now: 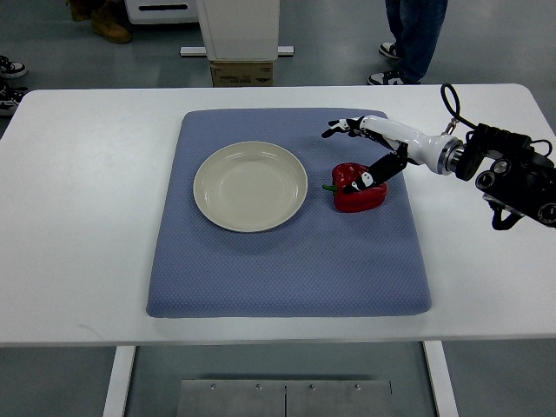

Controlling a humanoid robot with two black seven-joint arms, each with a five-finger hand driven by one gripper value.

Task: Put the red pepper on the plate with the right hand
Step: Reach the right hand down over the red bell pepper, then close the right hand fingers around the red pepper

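Observation:
The red pepper (363, 198) lies on its side on the right part of the blue mat (287, 261), its green stem pointing left toward the plate. The cream plate (250, 187) sits empty on the mat to the pepper's left, a small gap apart. My right hand (346, 159) reaches in from the right edge and hovers over the pepper's far side. Its fingers (339, 129) are spread toward the left, and the dark thumb tip rests on top of the pepper. The hand is open and does not enclose the pepper. My left arm is out of view.
The mat lies in the middle of a white table (78, 217). Beyond the far edge are a cardboard box (241, 74) under a white stand, a person's legs (415, 39), and shoes at the top left.

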